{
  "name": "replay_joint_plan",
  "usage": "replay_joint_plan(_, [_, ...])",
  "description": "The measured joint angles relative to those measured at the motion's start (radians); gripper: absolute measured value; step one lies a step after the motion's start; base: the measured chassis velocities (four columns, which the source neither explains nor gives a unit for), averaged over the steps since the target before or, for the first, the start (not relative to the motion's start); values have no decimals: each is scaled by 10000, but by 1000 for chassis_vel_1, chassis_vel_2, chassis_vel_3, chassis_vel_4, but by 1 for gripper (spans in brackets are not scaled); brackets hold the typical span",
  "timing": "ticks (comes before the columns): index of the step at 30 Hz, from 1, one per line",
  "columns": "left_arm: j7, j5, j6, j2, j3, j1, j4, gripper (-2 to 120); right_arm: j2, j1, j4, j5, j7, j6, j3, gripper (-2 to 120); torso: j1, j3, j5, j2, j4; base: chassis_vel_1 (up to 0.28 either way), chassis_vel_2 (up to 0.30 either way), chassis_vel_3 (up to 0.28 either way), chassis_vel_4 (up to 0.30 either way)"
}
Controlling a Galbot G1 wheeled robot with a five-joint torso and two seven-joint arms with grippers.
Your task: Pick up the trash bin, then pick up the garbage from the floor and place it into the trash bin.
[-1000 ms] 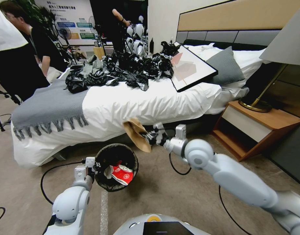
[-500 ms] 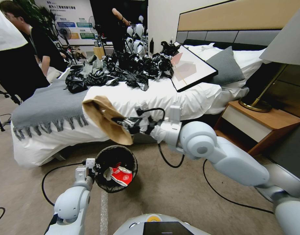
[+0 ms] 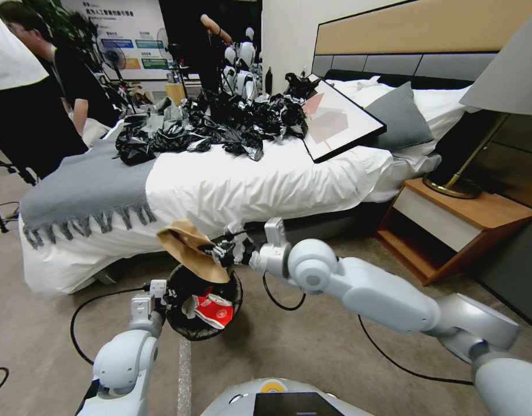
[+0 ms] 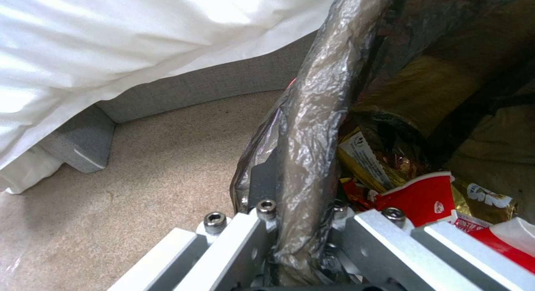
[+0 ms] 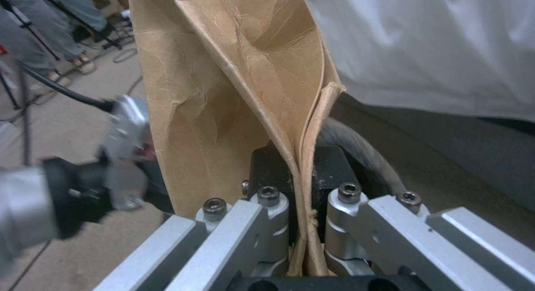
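Observation:
The trash bin [image 3: 191, 329], lined with a black bag, hangs just above the carpet. My left gripper [image 3: 163, 296] is shut on its rim [image 4: 312, 128]. Inside lie pieces of garbage: a red-and-white packet [image 3: 214, 309] [image 4: 418, 195] and a yellow wrapper [image 4: 362, 157]. Right over the bin's far rim, my right gripper [image 3: 218, 253] [image 5: 304, 207] is shut on the edge of a flattened brown paper bag [image 3: 188, 248] [image 5: 250, 73]. The bag's lower end dips into the bin's mouth.
Close behind the bin runs a bed [image 3: 248, 179] with a white sheet, a grey throw, a heap of black plastic bags [image 3: 214, 124] and a framed picture [image 3: 338, 121]. A wooden nightstand [image 3: 451, 225] with a lamp stands to the right. Cables [image 3: 92, 300] trail over the carpet.
My right arm swung the brown paper bag left and up in front of the bed, then lowered it onto the bin's mouth. The left gripper and the bin stayed put.

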Motion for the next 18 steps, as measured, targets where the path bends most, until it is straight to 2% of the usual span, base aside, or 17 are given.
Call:
replay_joint_plan(9, [1, -6, 0, -10, -3, 0, 25, 0, 216, -279, -438, -172, 42, 69, -233, 1, 0, 0, 0, 0, 0, 0, 0, 0, 0])
replay_joint_plan(18, [12, 29, 0, -115, -20, -26, 150, 0, 1141, -93, -834, -106, 353, 124, -559, 1, 0, 0, -1, 0, 1, 0, 0, 0, 0])
